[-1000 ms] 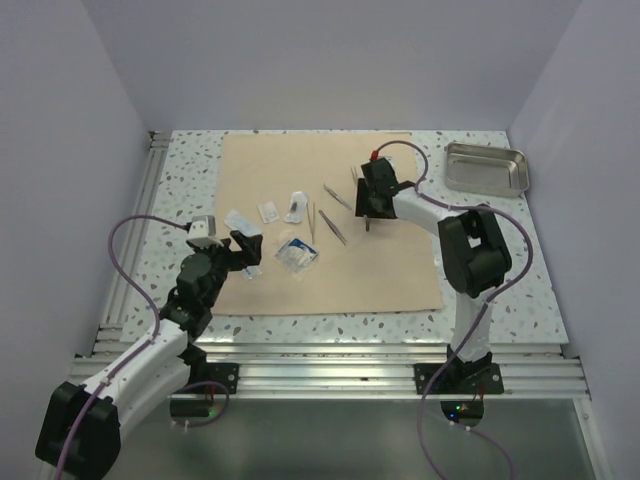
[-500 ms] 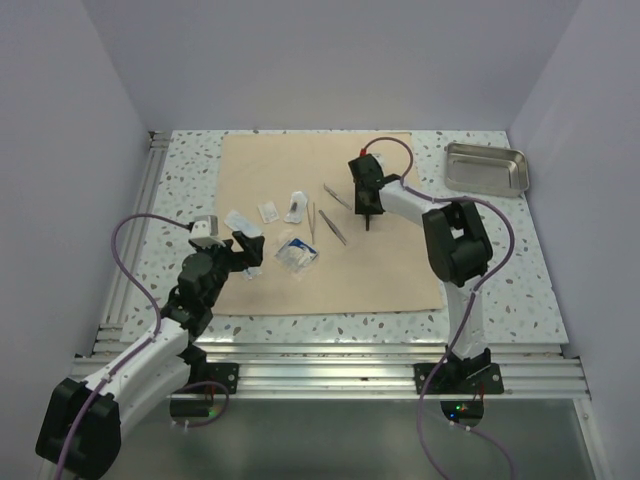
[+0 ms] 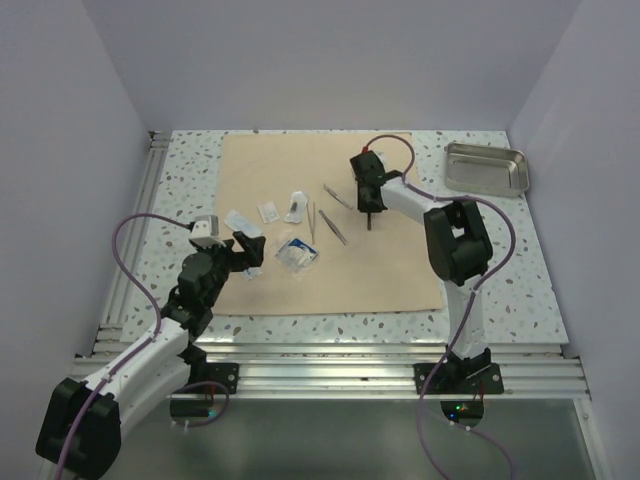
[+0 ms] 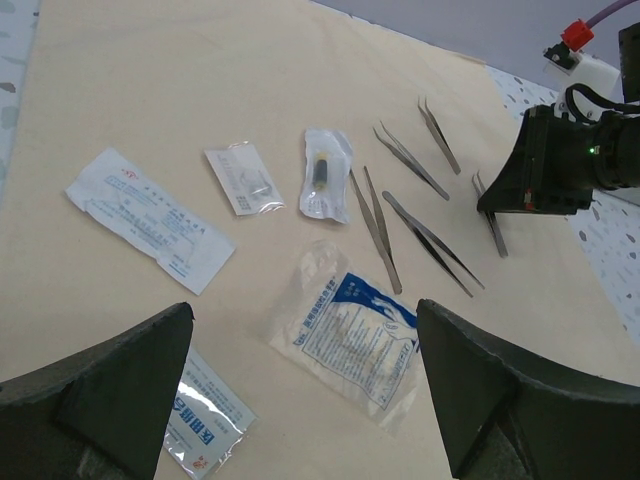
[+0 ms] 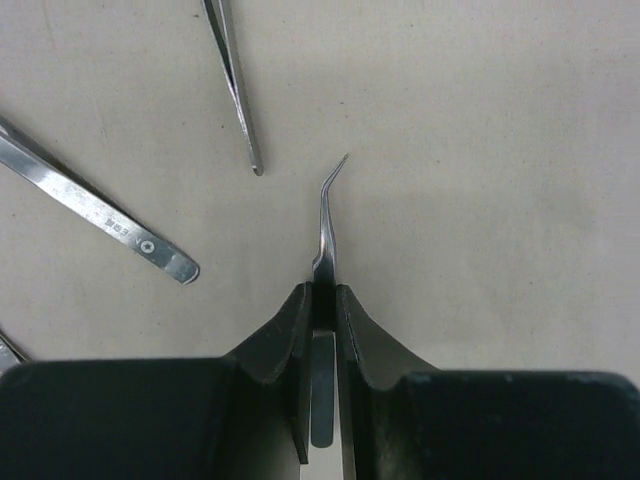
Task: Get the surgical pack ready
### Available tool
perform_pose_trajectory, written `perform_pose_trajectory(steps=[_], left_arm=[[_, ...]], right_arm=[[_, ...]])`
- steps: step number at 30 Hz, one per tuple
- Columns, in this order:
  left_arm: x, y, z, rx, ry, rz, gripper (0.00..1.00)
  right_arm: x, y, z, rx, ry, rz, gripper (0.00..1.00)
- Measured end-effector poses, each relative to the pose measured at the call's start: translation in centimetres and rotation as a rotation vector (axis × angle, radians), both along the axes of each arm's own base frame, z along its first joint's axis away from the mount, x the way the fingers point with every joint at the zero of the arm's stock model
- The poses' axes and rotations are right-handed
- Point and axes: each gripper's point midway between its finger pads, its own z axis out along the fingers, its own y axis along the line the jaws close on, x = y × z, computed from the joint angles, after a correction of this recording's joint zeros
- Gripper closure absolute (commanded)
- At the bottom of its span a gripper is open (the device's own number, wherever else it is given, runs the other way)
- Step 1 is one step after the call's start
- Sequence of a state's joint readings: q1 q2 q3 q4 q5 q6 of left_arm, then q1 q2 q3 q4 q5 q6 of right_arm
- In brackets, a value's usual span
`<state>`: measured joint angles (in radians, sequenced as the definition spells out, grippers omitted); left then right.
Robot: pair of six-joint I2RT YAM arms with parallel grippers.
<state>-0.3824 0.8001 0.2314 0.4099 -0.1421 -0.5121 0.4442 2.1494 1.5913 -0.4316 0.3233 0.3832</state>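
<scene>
Curved-tip tweezers [image 5: 325, 225]: on the beige wrap sheet [image 3: 380, 270], right-of-centre, far half. The shank sits between the fingers of the right gripper [image 5: 322, 300], with the hooked tip poking out beyond them. The long axis runs straight along the gripper's own line, so the pads pinch across the thin steel. The jaws are clenched on the shank and both fingers touch the metal. I can't quite tell whether the tool is already clear of the sheet or is resting on it; the wrist view is too flat to judge.

Two neighbours lie close by. A straight pair [image 5: 232, 80] is just beside the hooked tip, and a blunt-ended pair [image 5: 95, 210] is off to one side. Neither touches the held tool.

Steel tray [image 3: 487, 167]: off the sheet, at the far right corner of the table and well apart from the gripper. In my judgement the tool has to go that way, and the right arm is much the nearer.

Left gripper [image 3: 245, 250]: spread wide and holding nothing. It hovers at the sheet's left edge, with the blue-printed sachet [image 4: 348, 325] below it.

Against a second ago: the right wrist has shifted a little leftward and its elbow has swung in. Its fingers, gaping then, have come together on the tweezers. The left arm and the sachets are unchanged.
</scene>
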Motion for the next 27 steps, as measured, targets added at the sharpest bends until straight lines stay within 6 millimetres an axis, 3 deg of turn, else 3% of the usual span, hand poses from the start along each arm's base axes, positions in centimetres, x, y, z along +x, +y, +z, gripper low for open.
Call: perform_pose_trajectory(steps=[4, 7, 17, 27], left_arm=[[0.0, 0.0, 0.0, 0.000, 0.000, -0.001, 0.04], [0.0, -0.1, 0.0, -0.001, -0.001, -0.005, 0.04], [-0.1, -0.2, 0.1, -0.003, -0.001, -0.012, 0.04], [-0.1, -0.3, 0.2, -0.005, -0.006, -0.016, 0.04]], right_arm=[[0.6, -1.5, 1.0, 0.005, -0.006, -0.034, 1.00], [1.5, -3.8, 2.8, 0.036, -0.034, -0.098, 1.00], [4.6, -16.6, 11.7, 0.199, -0.298, -0.618, 1.00], [5.8, -23.6, 12.9, 0.480, -0.441, -1.095, 1.00]])
